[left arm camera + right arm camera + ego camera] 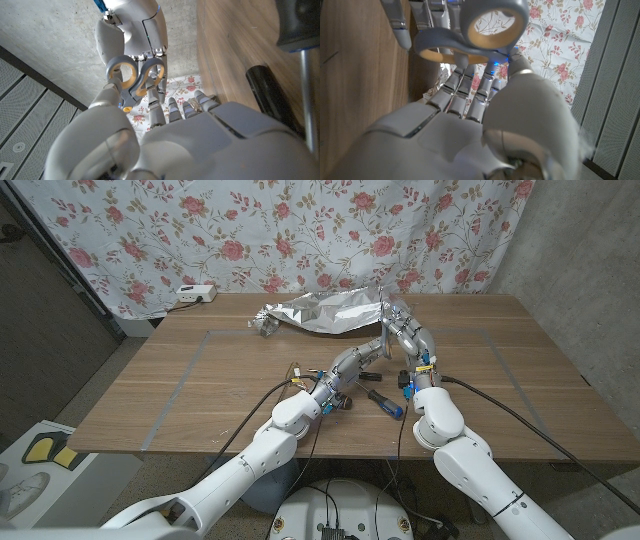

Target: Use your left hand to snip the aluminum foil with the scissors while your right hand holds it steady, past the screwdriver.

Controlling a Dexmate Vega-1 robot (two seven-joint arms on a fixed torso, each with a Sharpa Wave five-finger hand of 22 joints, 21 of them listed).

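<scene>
A crumpled sheet of aluminum foil (322, 313) lies across the far middle of the table. My right hand (403, 326) holds its right end, fingers up against the foil. My left hand (361, 360) reaches in just below it and grips the scissors; their grey handles with yellow lining (135, 75) sit by its thumb and fingers, and the blades are hidden. In the right wrist view the same handle loops (471, 34) hang close over my right hand (470, 125). The screwdriver (384, 401) lies on the table nearer the front edge, below both hands; its black grip (270, 101) shows beside my left hand (170, 140).
A white power strip (194, 294) sits at the table's back left corner. Grey tape lines (186, 368) mark a rectangle on the wood. A floral curtain (250, 230) hangs behind the table. Cables run along both forearms.
</scene>
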